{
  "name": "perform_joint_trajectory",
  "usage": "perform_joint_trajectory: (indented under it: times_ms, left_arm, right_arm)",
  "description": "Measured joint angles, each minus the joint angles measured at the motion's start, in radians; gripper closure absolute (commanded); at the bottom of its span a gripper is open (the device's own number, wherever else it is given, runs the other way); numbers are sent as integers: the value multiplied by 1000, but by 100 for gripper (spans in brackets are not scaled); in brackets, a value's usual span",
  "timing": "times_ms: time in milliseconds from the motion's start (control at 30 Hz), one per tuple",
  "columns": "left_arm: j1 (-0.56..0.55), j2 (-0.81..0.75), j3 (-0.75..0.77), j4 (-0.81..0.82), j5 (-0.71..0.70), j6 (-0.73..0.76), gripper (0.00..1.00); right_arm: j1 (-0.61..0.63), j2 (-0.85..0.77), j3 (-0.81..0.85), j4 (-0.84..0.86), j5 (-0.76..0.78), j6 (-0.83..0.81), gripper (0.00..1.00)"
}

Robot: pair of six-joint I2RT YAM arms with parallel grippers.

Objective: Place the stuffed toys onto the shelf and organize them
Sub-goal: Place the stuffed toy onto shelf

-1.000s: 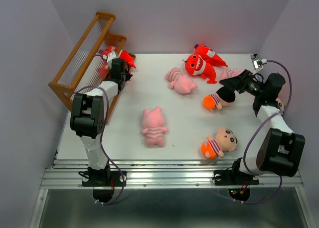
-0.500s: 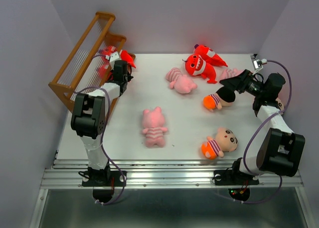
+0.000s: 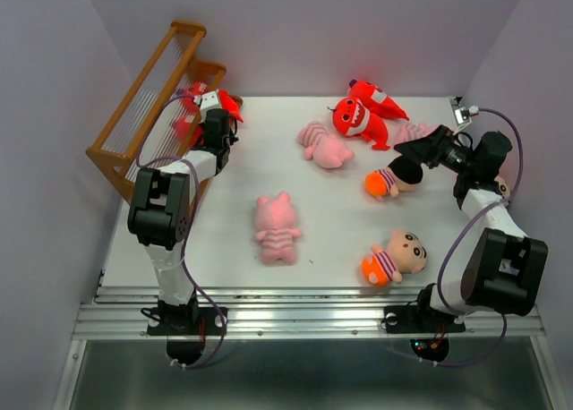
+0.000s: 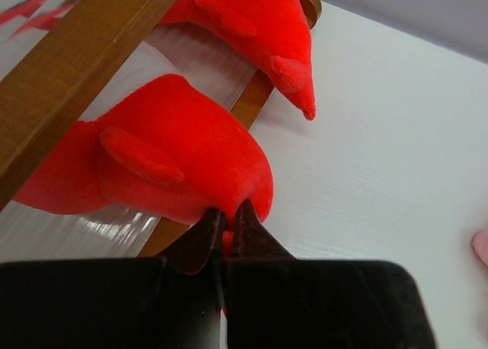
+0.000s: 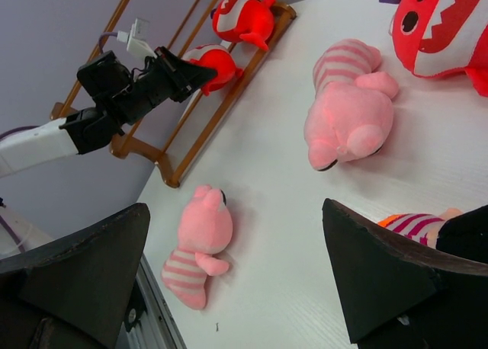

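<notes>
At the far left stands the brown wooden stepped shelf with its thin pale slats, and my left tool is at its lowest tier, clenched on a pinch of fabric of a red plush toothy monster. That monster lies over the slats and across the front rail, its held end out over the counter; whether its full weight rests there I cannot tell. Just beyond it on the same tier sits a second red plush monster, near but not touching. To do this step well, I judge I should ease the held toy deeper onto the slats, line it up beside its neighbour, and let go only once it sits steady, since a body overhanging the rail could roll back onto the white counter. I would then draw the tool straight back so the fingers do not drag the plush along. Further right, 1 pink striped plush pig lies mid-counter, another pink plush pig behind it, then 2 more red plush monsters. On the far right my right tool hangs released, jaws spread wide, above a black-haired plush boy doll, gripping nothing.
</notes>
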Motion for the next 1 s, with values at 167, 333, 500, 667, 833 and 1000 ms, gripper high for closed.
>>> perform_joint_trajectory:
  times_ms: [167, 333, 500, 667, 833, 1000]
  left_arm:
    - [0, 0, 0, 6, -11, 29, 100]
    - [0, 0, 0, 5, -14, 45, 100]
    - [0, 0, 2, -3, -3, 42, 100]
    - [0, 6, 18, -48, 8, -2, 82]
    - [0, 6, 17, -79, 21, -64, 57]
    - [0, 5, 9, -85, 28, -111, 43]
  right_arm:
    - [0, 10, 0, 0, 0, 4, 0]
    - [-4, 10, 0, 0, -1, 7, 0]
    - [-11, 10, 0, 4, -1, 8, 0]
    - [-11, 10, 0, 13, -3, 11, 0]
    - [-11, 10, 0, 15, -6, 16, 0]
    - [-11, 10, 0, 18, -8, 20, 0]
